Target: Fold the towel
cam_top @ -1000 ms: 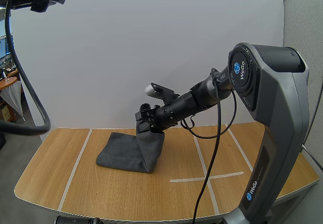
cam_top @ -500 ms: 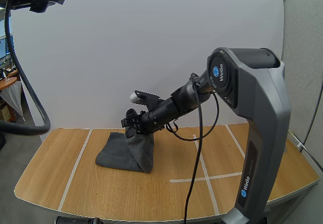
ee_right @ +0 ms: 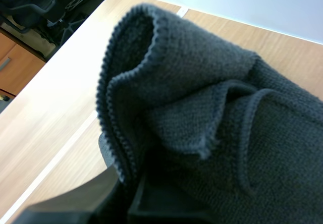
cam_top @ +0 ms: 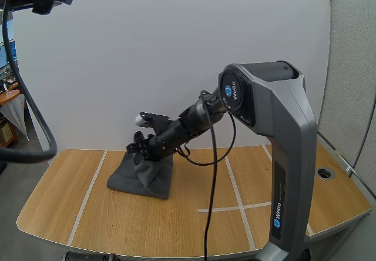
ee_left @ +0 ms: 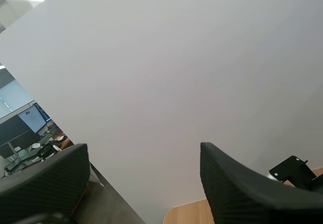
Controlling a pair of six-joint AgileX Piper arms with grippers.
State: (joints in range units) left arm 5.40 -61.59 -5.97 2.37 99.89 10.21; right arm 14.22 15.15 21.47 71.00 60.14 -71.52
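A dark grey towel (cam_top: 136, 178) lies bunched on the left half of the wooden table (cam_top: 194, 231). One edge of it is lifted up. My right gripper (cam_top: 141, 153) reaches in from the right and is shut on that raised edge, just above the pile. In the right wrist view the towel's hemmed folds (ee_right: 202, 103) bulge up over the black fingers (ee_right: 96, 201) that pinch it. My left gripper (ee_left: 144, 163) is held up facing the white wall. Its two ribbed fingers (ee_left: 242, 183) stand wide apart with nothing between them.
White tape lines (cam_top: 238, 205) mark out sections on the table. A small round hole (cam_top: 324, 173) sits near the right edge. My right arm's tall grey base (cam_top: 288, 173) stands at the front right. Bare wood lies left of and in front of the towel.
My right gripper has swept to the left with the towel's edge in it, drawing that edge over the rest of the cloth. The pile has shifted slightly left.
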